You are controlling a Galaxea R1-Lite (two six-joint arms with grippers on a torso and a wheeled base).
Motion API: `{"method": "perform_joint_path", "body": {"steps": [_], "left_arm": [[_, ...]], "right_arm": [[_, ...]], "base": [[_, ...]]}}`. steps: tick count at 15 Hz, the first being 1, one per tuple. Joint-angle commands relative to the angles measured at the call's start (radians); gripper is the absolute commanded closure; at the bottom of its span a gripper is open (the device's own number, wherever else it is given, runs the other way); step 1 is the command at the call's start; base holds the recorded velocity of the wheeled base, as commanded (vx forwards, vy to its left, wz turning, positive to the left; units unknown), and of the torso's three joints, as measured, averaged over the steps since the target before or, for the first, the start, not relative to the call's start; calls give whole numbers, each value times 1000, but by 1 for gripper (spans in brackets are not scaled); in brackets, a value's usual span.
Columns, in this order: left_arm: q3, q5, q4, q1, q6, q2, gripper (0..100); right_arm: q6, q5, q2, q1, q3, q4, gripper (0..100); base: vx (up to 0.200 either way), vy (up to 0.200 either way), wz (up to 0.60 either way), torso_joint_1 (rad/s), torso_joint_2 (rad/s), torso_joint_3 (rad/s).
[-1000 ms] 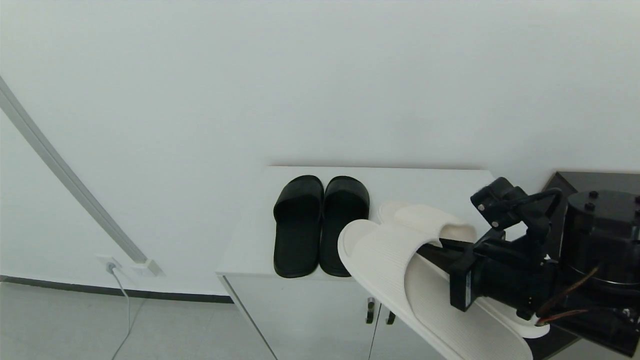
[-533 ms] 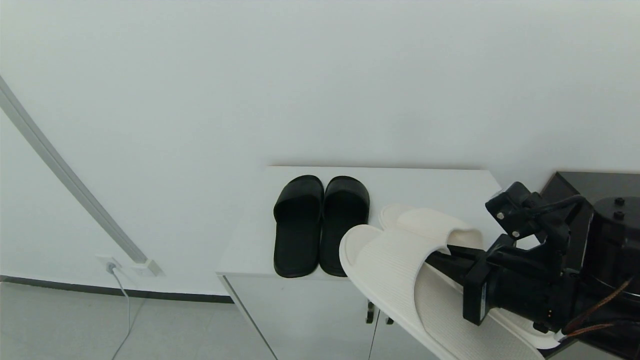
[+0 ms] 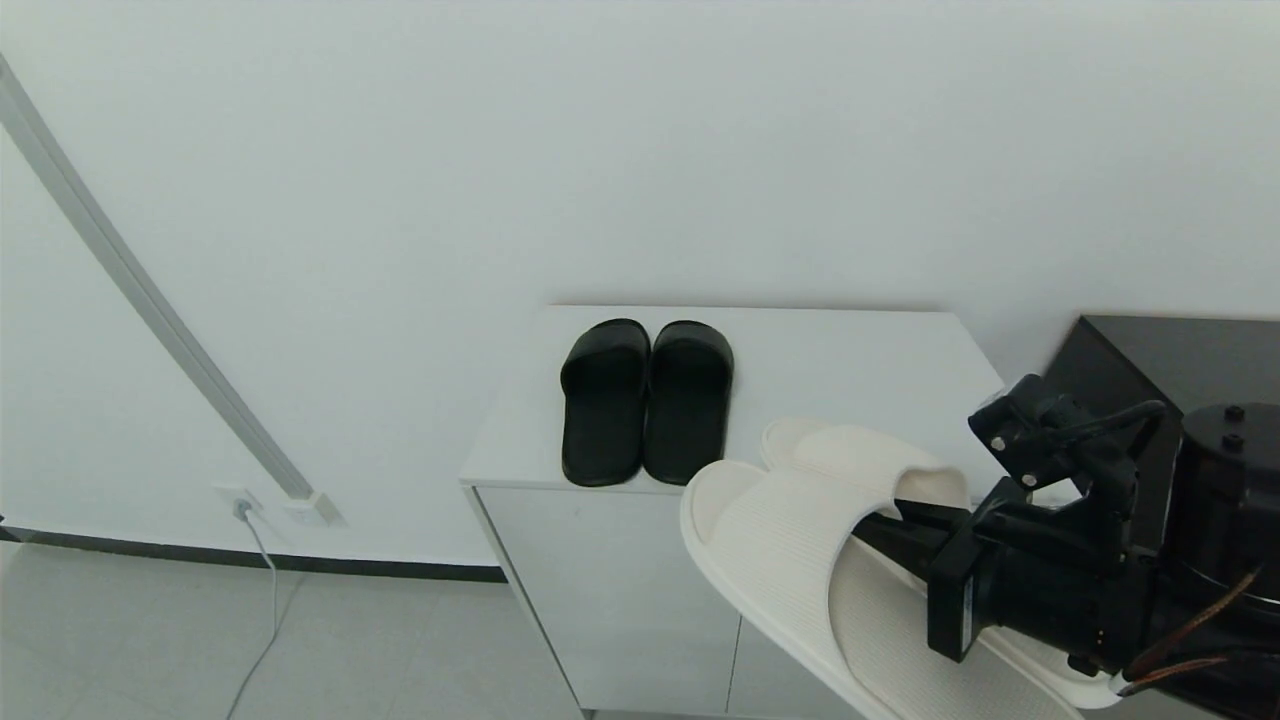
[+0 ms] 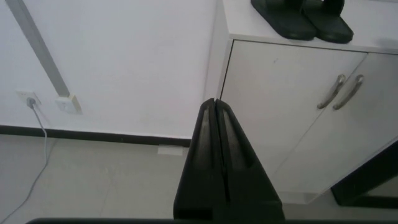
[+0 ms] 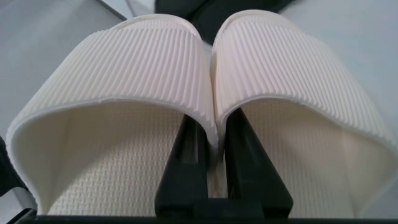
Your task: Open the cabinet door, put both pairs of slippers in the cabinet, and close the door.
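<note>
A pair of black slippers (image 3: 647, 400) lies on top of the white cabinet (image 3: 850, 365), toward its left front edge. My right gripper (image 3: 900, 522) is in front of the cabinet's right half, shut on the pair of white ribbed slippers (image 3: 790, 530). One finger is inside each slipper, pinching the inner walls (image 5: 214, 134) together. Both cabinet doors (image 4: 280, 106) are closed, and their two handles (image 4: 341, 92) meet at the middle. My left gripper (image 4: 216, 124) is shut and empty, low and to the left of the cabinet, with the black slippers (image 4: 305, 15) up above it.
A dark piece of furniture (image 3: 1150, 350) stands right of the cabinet against the wall. On the left wall are a slanted cable duct (image 3: 150, 300) and a socket (image 3: 240, 498) whose cable runs down to the grey floor (image 3: 150, 650).
The whole head view has shifted, so the cabinet now appears smaller and farther off. My right gripper with the white slippers has drawn back from the cabinet at about the same height.
</note>
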Motion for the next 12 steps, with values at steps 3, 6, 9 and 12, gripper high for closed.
{"method": "perform_joint_path", "body": {"steps": [3, 6, 9, 12], "left_arm": [[0, 0, 0, 1, 0, 1, 100], [0, 0, 0, 1, -2, 1, 100], [0, 0, 0, 1, -2, 1, 100], [0, 0, 0, 1, -2, 0, 100]], "right_arm": [[-3, -5, 22, 0, 13, -5, 100], [-23, -3, 23, 0, 22, -4, 100], [-28, -5, 23, 0, 27, -4, 100], [-37, -5, 23, 1, 31, -5, 100]], "base": [[-133, 0, 0, -2, 2, 3], [0, 0, 0, 0, 0, 0], [0, 0, 0, 0, 0, 0], [0, 0, 0, 0, 0, 0]]}}
